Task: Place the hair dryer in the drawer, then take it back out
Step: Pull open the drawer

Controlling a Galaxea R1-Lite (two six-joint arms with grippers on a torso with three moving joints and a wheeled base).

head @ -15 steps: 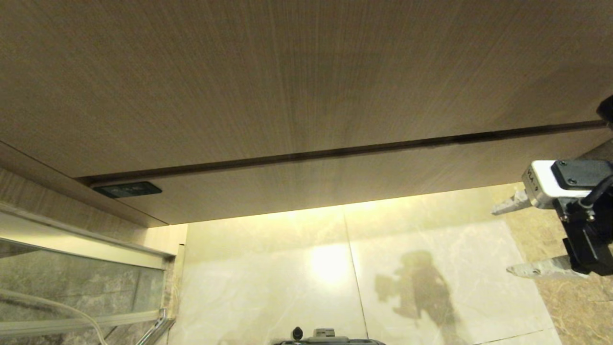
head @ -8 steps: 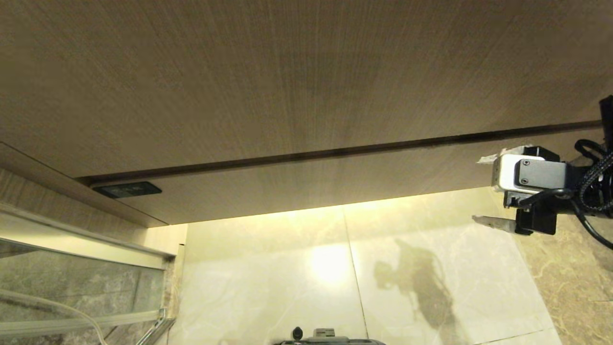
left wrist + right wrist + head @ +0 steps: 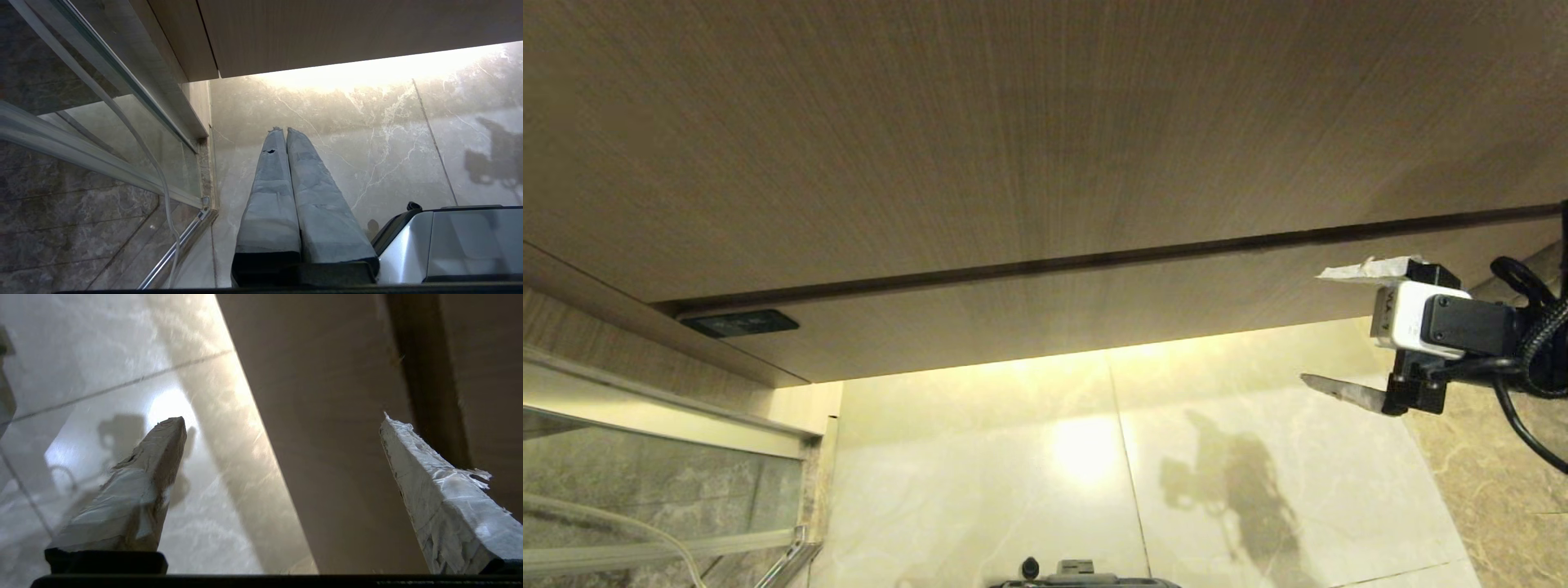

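Note:
The drawer (image 3: 1094,314) is closed; only its low wood-grain front shows, under a dark seam below a taller wood panel (image 3: 1013,122). The hair dryer is out of view. My right gripper (image 3: 1311,327) is at the right end of the drawer front and stands open and empty. One finger lies across the front and the other hangs below its bottom edge. In the right wrist view the right gripper (image 3: 282,418) frames the drawer front (image 3: 327,437) and the lit floor beside it. Whether it touches the wood I cannot tell. My left gripper (image 3: 282,130) is parked low, shut and empty.
A glass partition with a metal frame (image 3: 645,482) stands at the left. Pale marble floor (image 3: 1241,425) lies under the cabinet, lit from beneath it. A small dark plate (image 3: 739,323) sits at the drawer front's left end. My silver base (image 3: 461,241) is beside the left gripper.
The right gripper has rolled at the wrist and moved left to the drawer front's lower edge. Its fingers have spread a little wider. The left arm has not moved.

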